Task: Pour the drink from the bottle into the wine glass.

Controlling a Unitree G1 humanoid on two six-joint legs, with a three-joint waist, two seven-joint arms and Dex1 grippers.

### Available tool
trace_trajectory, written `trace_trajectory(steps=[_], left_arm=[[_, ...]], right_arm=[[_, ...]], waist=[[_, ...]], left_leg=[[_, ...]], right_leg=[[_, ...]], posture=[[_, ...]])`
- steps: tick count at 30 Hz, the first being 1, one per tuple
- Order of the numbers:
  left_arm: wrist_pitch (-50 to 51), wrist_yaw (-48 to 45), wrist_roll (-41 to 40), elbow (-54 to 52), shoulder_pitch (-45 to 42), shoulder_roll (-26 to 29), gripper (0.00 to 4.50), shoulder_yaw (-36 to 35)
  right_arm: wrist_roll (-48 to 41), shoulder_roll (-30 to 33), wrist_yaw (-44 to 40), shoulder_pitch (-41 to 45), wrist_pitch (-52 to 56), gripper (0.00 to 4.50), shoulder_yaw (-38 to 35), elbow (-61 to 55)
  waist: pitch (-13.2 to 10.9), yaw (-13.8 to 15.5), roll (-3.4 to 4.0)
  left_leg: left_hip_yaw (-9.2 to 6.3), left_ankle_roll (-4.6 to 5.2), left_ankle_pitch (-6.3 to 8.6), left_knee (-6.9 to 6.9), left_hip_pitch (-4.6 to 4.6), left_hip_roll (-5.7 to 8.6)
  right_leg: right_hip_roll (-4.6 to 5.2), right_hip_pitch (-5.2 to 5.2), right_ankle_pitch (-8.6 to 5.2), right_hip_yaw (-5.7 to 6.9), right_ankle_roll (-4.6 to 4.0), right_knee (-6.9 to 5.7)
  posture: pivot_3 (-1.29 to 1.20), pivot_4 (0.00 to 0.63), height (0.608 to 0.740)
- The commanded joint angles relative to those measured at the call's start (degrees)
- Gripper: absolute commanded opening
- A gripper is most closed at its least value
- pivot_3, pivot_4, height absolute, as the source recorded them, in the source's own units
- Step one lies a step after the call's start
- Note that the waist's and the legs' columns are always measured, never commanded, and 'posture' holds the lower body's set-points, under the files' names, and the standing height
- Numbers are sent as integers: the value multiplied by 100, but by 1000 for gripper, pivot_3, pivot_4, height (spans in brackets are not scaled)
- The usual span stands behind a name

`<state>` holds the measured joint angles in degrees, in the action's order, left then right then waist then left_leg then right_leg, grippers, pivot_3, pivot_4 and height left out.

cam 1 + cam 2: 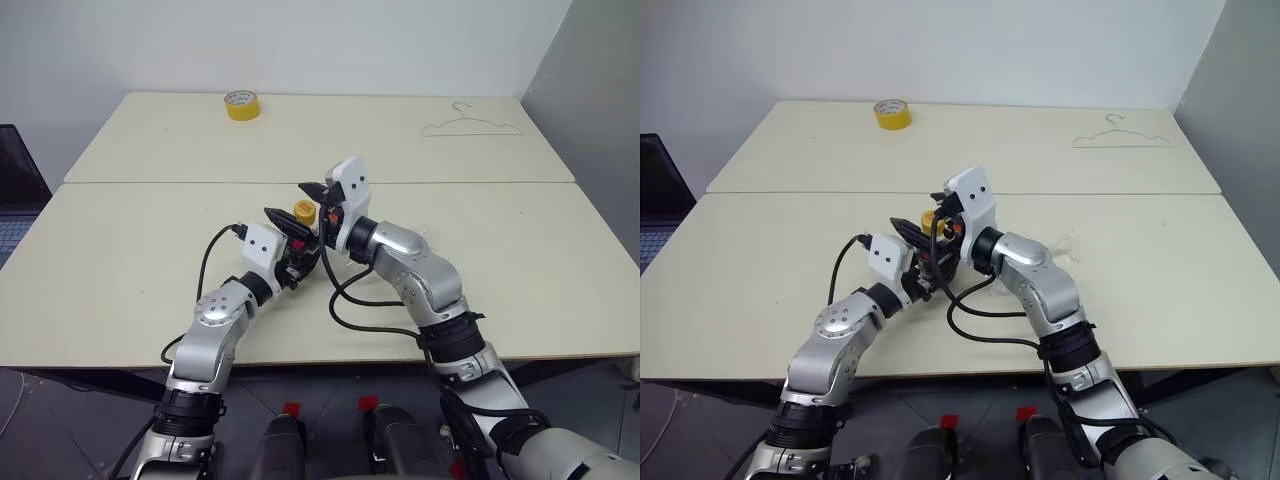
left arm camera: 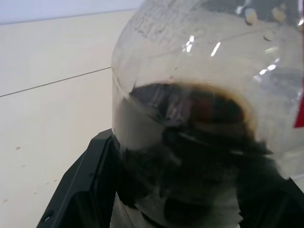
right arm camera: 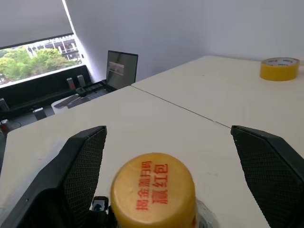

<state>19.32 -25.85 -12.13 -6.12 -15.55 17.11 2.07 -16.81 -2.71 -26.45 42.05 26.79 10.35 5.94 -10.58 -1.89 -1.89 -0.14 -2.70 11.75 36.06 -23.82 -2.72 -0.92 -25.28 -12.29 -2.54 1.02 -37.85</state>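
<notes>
Gripping bottle [image 2: 204, 142] upright mid-table in left tool [image 1: 292, 243], body mostly hidden | spread wide, right tool [image 3: 168, 156] flanking yellow cap [image 3: 153, 190], apart | drink [image 2: 190, 156] low inside | wine glass [image 1: 1070, 243] barely discernible behind right arm

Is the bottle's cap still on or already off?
On. The yellow-orange cap sits on the bottle, between the open right pincer's fingers.

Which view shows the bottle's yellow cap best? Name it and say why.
The right wrist view: the cap sits close up between the open right gripper fingers, its red lettering visible. Both eye views show it small; the left wrist view shows the bottle body and drink instead.
</notes>
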Motion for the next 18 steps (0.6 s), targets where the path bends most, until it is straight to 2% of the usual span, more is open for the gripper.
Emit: trace_trajectory(steps=[1,18], left_arm=[[-184,-15,5,-282,-30,-22,2985,-11],[-228,-42,6,-178,-69,-10,2985,-15]], right_arm=[[24,-26,100,177,-167,4471,-173,-79],[-230,397,-71,-233,153,4471,-319,-624]], waist=[[0,0,0],[0,0,0]], left_leg=[[0,0,0,0,0,0],[0,0,0,0,1,0]], right_leg=[[0,0,0,0,0,0],[-1,0,0,0,0,0]], posture=[[0,150,740],[0,150,740]])
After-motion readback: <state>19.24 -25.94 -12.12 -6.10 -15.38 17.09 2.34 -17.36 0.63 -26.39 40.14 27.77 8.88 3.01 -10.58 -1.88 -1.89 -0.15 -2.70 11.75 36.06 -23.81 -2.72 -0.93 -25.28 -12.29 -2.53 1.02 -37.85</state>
